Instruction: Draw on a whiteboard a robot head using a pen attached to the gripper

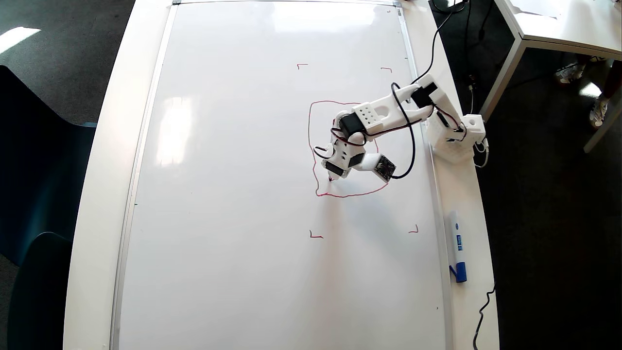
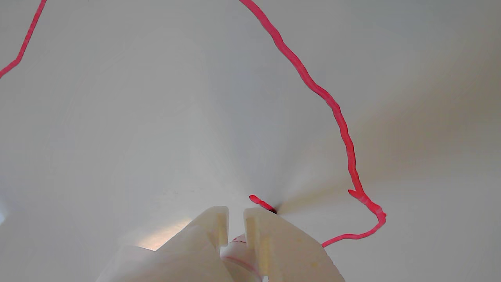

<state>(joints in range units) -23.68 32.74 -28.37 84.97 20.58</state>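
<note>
The whiteboard (image 1: 233, 194) lies flat on the white table, with small red corner marks. The robot head (image 1: 309, 131) shows as a wobbly red rounded outline; the arm covers part of its inside. In the wrist view the outline (image 2: 344, 133) curves down to a corner at the right. My gripper (image 1: 334, 171) is inside the outline near its lower left corner, shut on the pen (image 2: 235, 244). The white fingers (image 2: 256, 225) clamp the pen between them (image 2: 235, 213). The pen tip (image 2: 273, 211) touches the board at the end of a short red stroke (image 2: 258, 201).
A white marker with a blue cap (image 1: 457, 245) lies on the table right of the board. The arm's base (image 1: 454, 138) stands at the board's right edge. A black cable (image 1: 481, 311) hangs at the lower right. Dark chairs (image 1: 29, 194) stand at the left.
</note>
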